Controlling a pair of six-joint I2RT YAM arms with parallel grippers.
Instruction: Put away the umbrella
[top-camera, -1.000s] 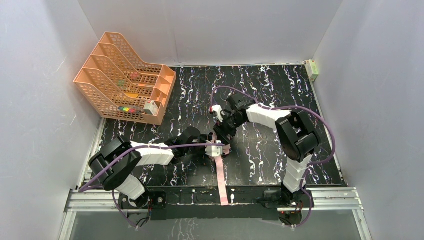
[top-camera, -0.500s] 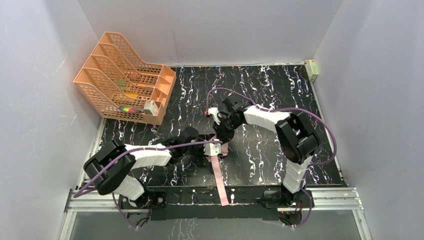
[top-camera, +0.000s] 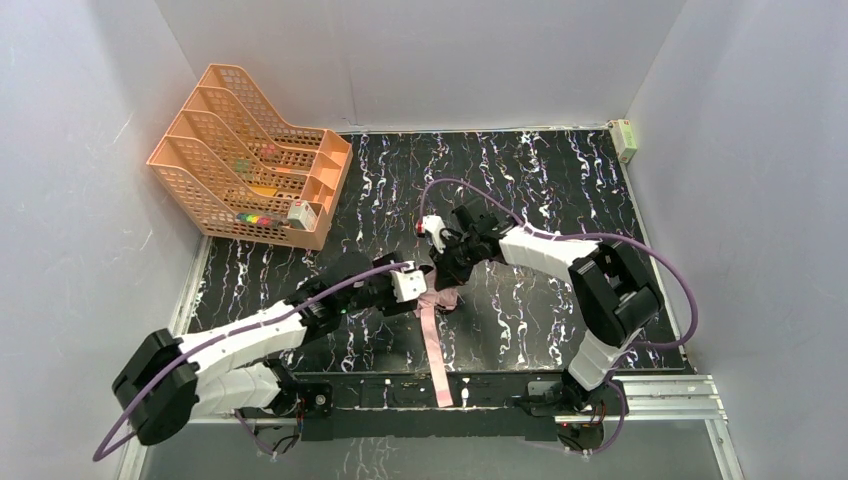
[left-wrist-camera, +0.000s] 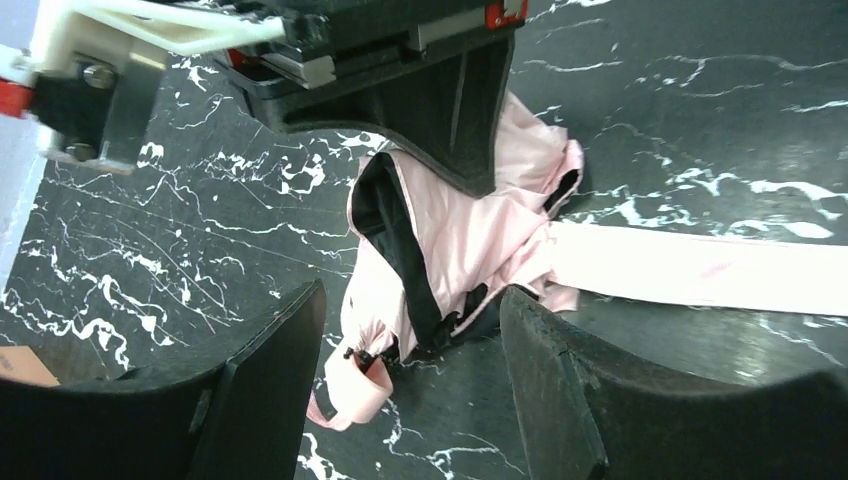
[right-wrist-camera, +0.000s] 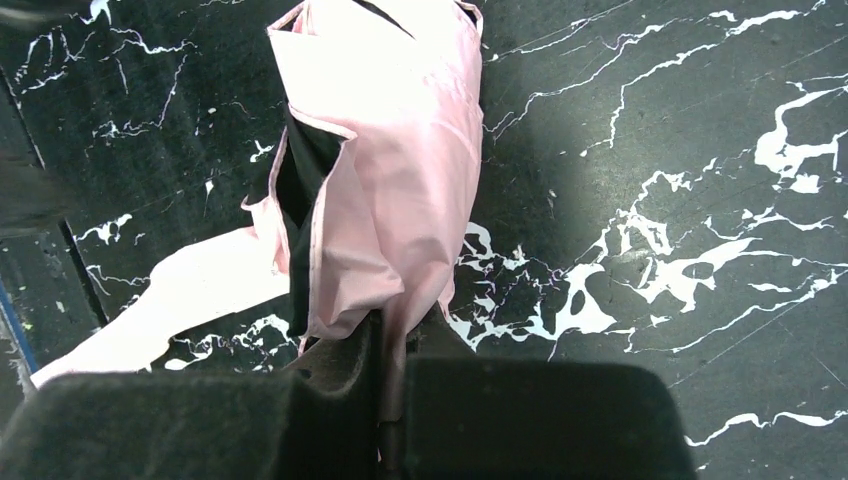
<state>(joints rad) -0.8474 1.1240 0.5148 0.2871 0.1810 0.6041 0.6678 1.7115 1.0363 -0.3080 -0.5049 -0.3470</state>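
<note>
The umbrella (top-camera: 444, 298) lies folded and crumpled at mid-table, pale pink fabric with black folds (left-wrist-camera: 455, 235) (right-wrist-camera: 395, 170). Its small pink loop (left-wrist-camera: 352, 392) rests on the table between my left fingers (left-wrist-camera: 265, 385). A long pale pink strip (top-camera: 438, 358) (left-wrist-camera: 700, 268) (right-wrist-camera: 165, 292) runs from it toward the near edge. My left gripper (top-camera: 407, 288) (left-wrist-camera: 410, 375) stands open just left of the bundle, holding nothing. My right gripper (top-camera: 447, 272) (right-wrist-camera: 392, 365) is shut on the umbrella's pink fabric at its far end.
An orange mesh file rack (top-camera: 250, 160) stands at the back left with small items inside. A small pale box (top-camera: 625, 138) sits at the back right corner. Grey walls enclose the black marbled table (top-camera: 540, 180); a metal rail (top-camera: 660, 392) runs along the near edge.
My right gripper has shut on the pink fabric. My left gripper has opened and drawn back a little to the left, rising higher above the table.
</note>
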